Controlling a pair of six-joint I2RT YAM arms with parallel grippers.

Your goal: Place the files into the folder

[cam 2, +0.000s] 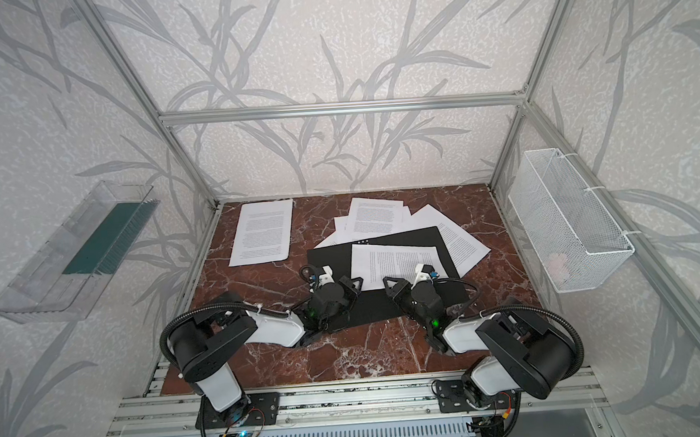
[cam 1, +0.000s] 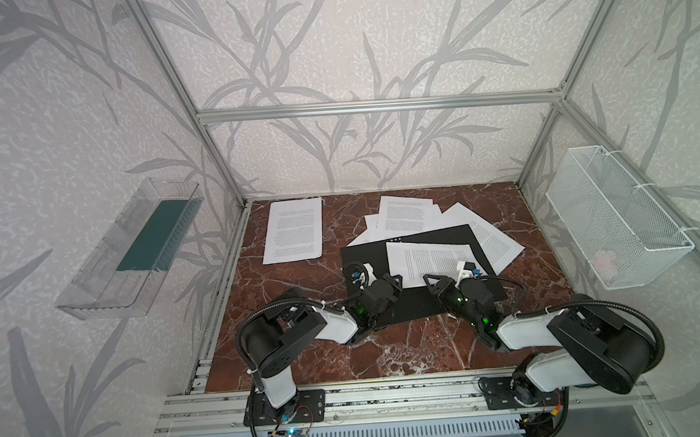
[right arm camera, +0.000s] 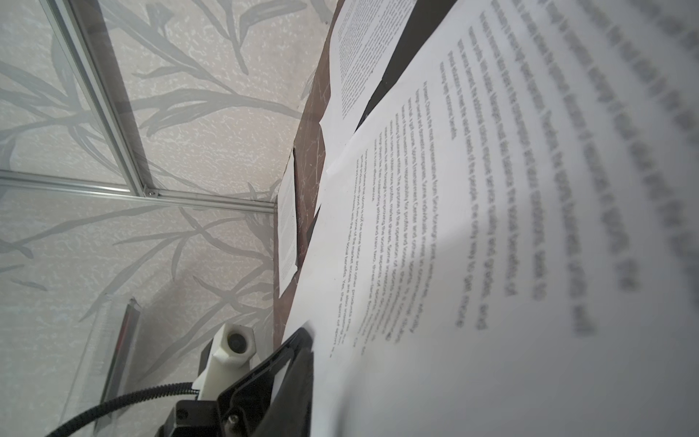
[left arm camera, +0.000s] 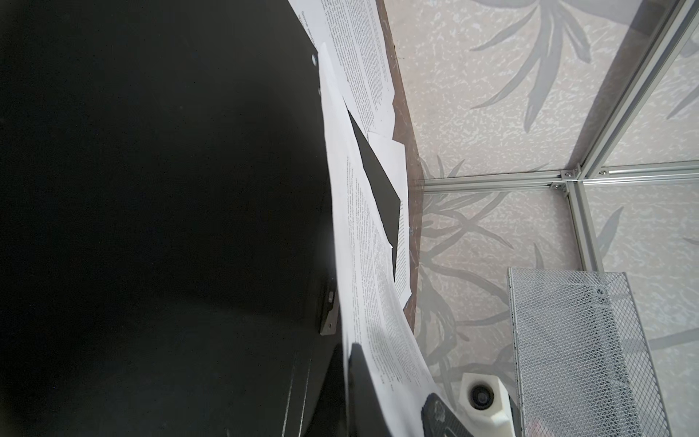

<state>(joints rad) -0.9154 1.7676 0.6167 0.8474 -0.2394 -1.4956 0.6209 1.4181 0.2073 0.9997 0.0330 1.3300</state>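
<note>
the folder (cam 1: 445, 237) lies open, black inside up, around the middle of the table (cam 1: 410, 349); its metal clip (left arm camera: 328, 310) shows in the left wrist view. one printed sheet (cam 1: 425, 258) rests on the folder's right half, its near edge curling upward. the left hand (cam 1: 394, 281) is closed tight at that sheet's near left corner, and in the right wrist view one of its fingers (right arm camera: 293, 359) lies against the paper's edge; whether it pinches the paper i cannot tell. the right hand (cam 1: 430, 281) sits at the same near edge, just beside the left hand; how far apart its jaws stand i cannot tell. a lone sheet (cam 1: 293, 231) lies flat by the far left corner. fanned sheets (cam 1: 406, 214) lie toward the far edge, tucked under the folder, and another sheet (cam 1: 495, 244) pokes out toward the right edge.
</note>
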